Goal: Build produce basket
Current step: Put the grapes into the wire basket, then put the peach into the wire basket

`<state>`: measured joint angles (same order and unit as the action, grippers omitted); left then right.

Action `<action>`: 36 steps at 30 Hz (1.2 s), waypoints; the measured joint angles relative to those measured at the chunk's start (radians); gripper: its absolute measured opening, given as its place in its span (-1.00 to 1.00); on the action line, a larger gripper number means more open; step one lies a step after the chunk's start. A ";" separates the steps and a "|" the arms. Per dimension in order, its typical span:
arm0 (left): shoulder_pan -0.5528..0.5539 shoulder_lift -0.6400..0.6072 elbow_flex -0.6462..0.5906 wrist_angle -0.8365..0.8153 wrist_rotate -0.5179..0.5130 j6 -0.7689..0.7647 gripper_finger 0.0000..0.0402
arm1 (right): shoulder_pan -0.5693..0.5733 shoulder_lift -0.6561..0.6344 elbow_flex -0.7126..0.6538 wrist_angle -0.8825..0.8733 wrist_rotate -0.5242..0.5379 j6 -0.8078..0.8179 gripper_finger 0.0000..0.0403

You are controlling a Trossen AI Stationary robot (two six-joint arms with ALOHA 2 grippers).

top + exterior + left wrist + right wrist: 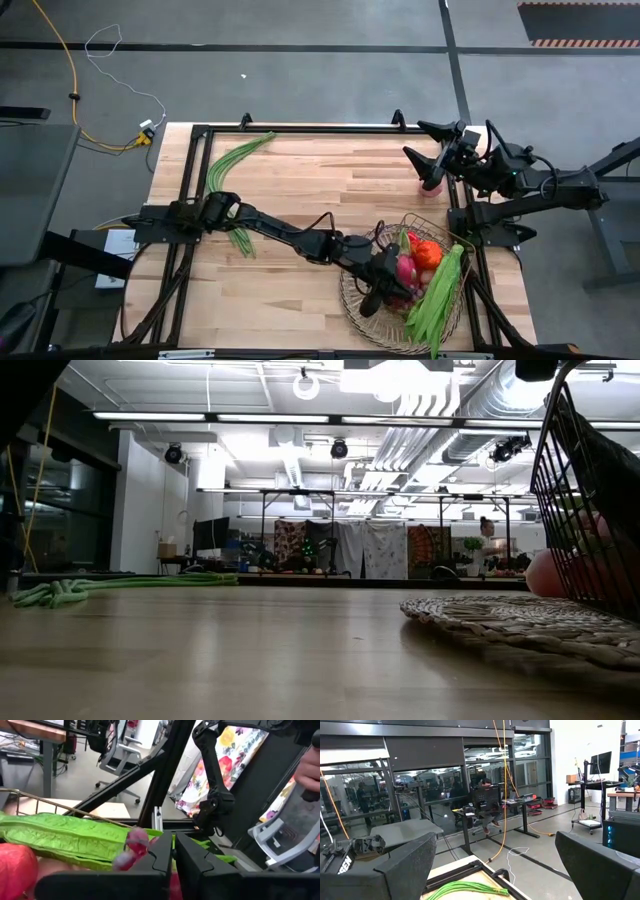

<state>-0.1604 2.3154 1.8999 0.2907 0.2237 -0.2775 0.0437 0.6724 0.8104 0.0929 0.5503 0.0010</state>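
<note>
The tan lattice basket [352,298] sits at the table's near right. It holds a pink dragon fruit [405,268], an orange-red pumpkin [428,255] and a green bean bunch [440,295] that lies over the rim. My left gripper [383,288] reaches over the basket beside the dragon fruit, fingers shut [174,856]. My right gripper [430,150] hovers open [495,870] over the far right corner, next to a pinkish peach [432,185] on the table. Another bean bunch lies at the far left. My left gripper is shut, pointing nearly level over the basket from the table's left. The pink dragon fruit [134,846] and the bean bunch [75,840] show close beside its fingers. I cannot tell whether the fingers touch either of them.
The far left bean bunch [240,240] passes under the left arm. The black frame rails [300,128] run along the table's edges. Bare wood [330,180] lies between the beans and the basket. In the low view the woven basket rim [520,622] fills the right foreground.
</note>
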 joint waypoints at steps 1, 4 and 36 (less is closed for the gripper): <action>0.000 0.000 0.000 0.004 0.000 0.000 -0.94 | 0.000 0.000 0.000 0.000 0.000 0.000 0.98; 0.000 0.000 0.000 0.008 -0.002 0.000 -0.91 | 0.000 0.000 0.000 0.000 0.000 0.000 0.98; 0.416 -0.529 -0.139 -0.580 0.167 0.156 0.08 | 0.000 0.000 0.000 -0.008 -0.006 0.001 0.98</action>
<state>0.2560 1.7868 1.7608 -0.2895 0.3908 -0.1218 0.0441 0.6727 0.8104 0.0852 0.5439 0.0017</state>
